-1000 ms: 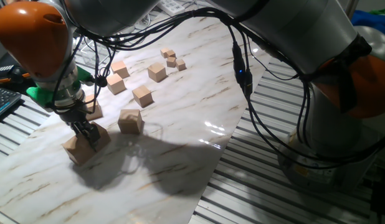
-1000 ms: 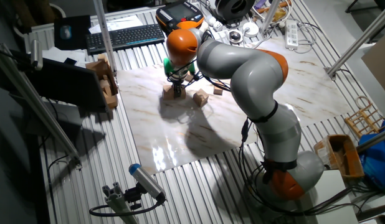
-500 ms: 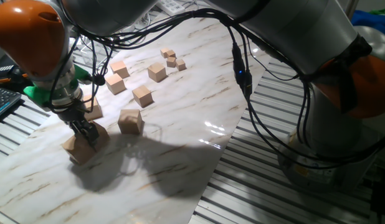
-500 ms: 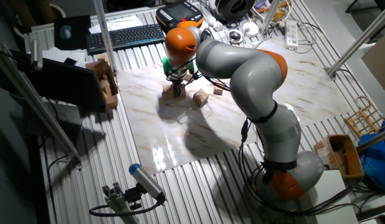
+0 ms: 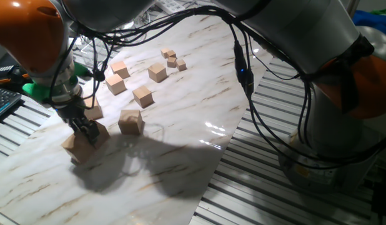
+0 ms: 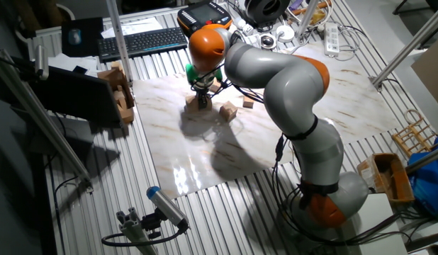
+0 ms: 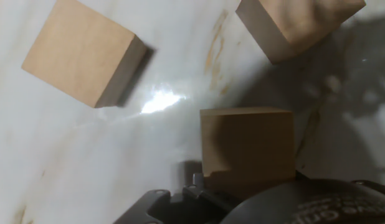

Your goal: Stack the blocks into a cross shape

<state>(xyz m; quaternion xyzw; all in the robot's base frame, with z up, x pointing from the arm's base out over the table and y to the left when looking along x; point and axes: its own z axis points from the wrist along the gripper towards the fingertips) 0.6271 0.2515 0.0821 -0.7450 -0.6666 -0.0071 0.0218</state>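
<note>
The gripper [image 5: 87,130] is seen directly over the nearest block [image 5: 85,142]; its fingers are clamped on it. A second block [image 5: 130,121] lies beside it.

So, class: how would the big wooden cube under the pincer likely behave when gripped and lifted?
The wooden cube looks solid with flat faces, so it is probably stiff and unlikely to roll. Its smooth sides may slip slightly in the pincer. It seems fairly light.
</note>
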